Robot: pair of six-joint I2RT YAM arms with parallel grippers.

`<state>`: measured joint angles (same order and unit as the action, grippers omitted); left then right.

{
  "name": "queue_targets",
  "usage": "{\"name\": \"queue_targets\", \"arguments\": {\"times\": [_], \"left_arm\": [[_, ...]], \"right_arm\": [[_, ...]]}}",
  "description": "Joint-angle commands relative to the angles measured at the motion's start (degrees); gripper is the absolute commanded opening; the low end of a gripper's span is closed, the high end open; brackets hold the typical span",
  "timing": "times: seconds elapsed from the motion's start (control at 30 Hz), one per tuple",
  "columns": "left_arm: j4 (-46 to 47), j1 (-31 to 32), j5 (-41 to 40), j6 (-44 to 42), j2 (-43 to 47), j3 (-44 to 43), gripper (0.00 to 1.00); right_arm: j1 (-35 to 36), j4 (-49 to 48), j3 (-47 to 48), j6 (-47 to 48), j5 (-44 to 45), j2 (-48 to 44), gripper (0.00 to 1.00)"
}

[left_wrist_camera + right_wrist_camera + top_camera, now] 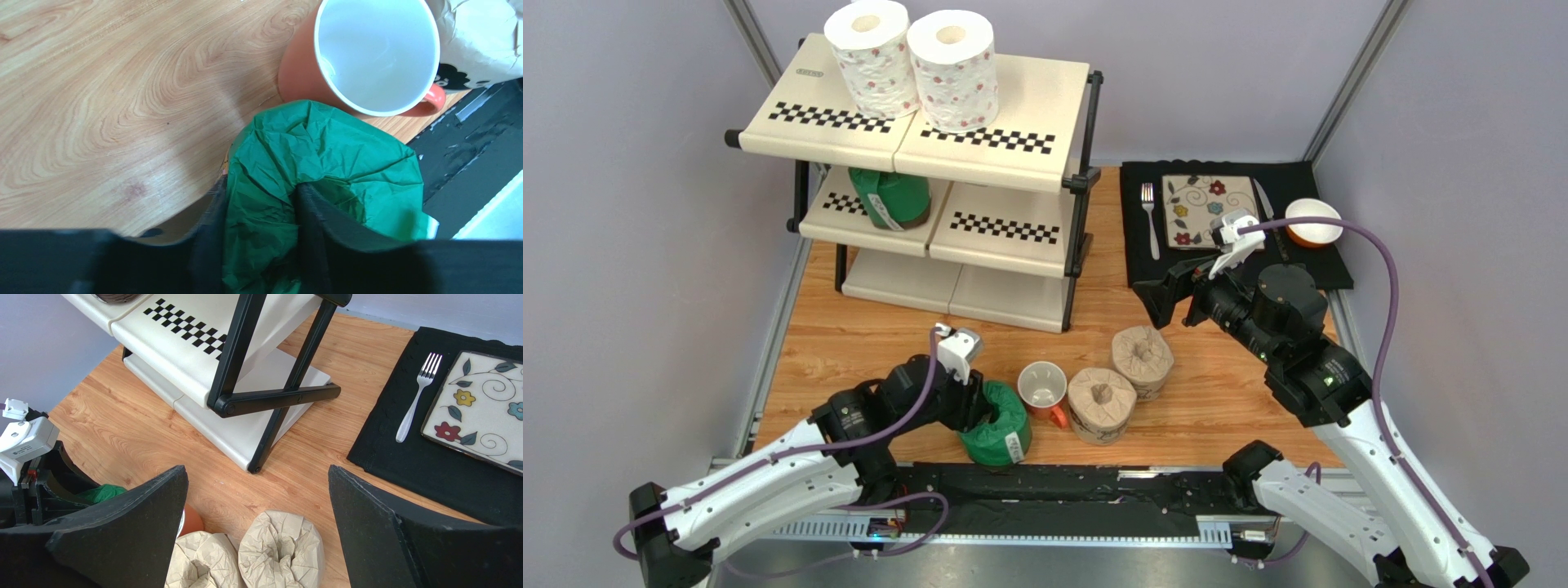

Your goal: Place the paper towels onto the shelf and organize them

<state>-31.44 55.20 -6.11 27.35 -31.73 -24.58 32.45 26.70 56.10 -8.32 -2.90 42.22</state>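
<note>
Two white floral paper towels (873,55) (955,67) stand on the top tier of the shelf (1001,141), and a green roll (889,199) sits on its middle tier. My left gripper (983,410) (261,245) is shut on the wrapping of a second green roll (999,429) (319,159) at the table's near edge. Two tan rolls (1101,404) (1143,359) stand to its right. My right gripper (1167,294) (256,471) hovers open above and behind the tan rolls (280,551) (199,560), holding nothing.
An orange mug with an orange handle (1043,387) (374,55) stands between the green roll and the tan rolls, touching close. A black placemat (1161,257) at the back right carries a fork (1150,218), a floral plate (1204,208) and a bowl (1312,223).
</note>
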Motion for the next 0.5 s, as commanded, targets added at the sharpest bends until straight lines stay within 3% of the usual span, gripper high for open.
{"name": "queue_targets", "arguments": {"times": [0.0, 0.07, 0.23, 0.47], "left_arm": [[-1.4, 0.2, 0.4, -0.5, 0.1, 0.9, 0.35], [-1.6, 0.3, 0.3, -0.5, 0.4, -0.1, 0.26], [-4.0, 0.3, -1.4, -1.1, 0.9, -6.2, 0.25], [-9.9, 0.3, -13.1, -5.7, -1.1, -21.0, 0.25]], "right_arm": [[0.2, -1.7, 0.4, 0.1, 0.9, -0.6, 0.89], [0.2, -1.7, 0.4, 0.1, 0.8, -0.8, 0.89], [0.2, -1.5, 0.5, 0.1, 0.9, -0.9, 0.89], [0.2, -0.9, 0.6, 0.5, 1.3, -1.3, 0.89]]}}
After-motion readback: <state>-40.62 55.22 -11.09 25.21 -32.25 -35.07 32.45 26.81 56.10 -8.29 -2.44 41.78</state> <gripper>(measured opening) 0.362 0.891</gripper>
